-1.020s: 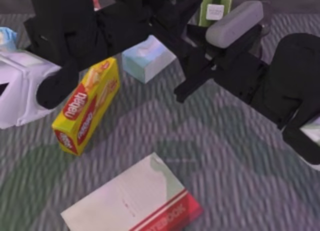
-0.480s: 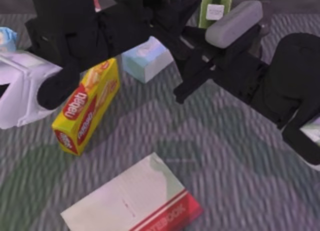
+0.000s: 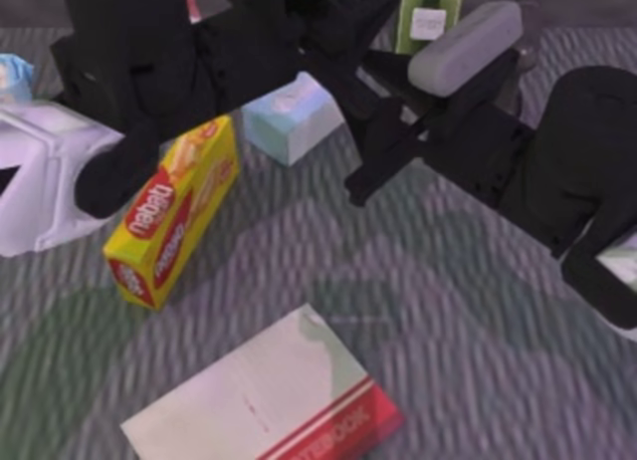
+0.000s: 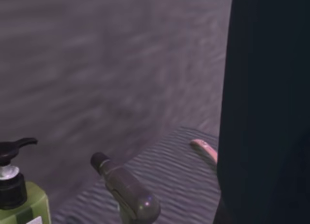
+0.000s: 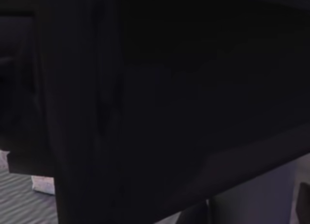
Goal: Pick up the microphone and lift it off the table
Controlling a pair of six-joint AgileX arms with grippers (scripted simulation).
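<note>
- The microphone [image 4: 127,191] — round dark head, tapered grey handle — showed in the left wrist and top views, above the ribbed table [image 3: 468,311].
- Left gripper's hold: could not tell.
- Right wrist view was dark.

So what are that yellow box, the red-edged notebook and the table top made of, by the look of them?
The yellow box looks like printed cardboard: flat faces, sharp folded edges, a slight sheen over its red label. The notebook seems to have a smooth paper or card cover, pale with a glossy red band along one edge. The table looks covered in matte, carpet-like fabric, judging by its grey-purple wavy ribs, though it could be a printed texture.
</note>
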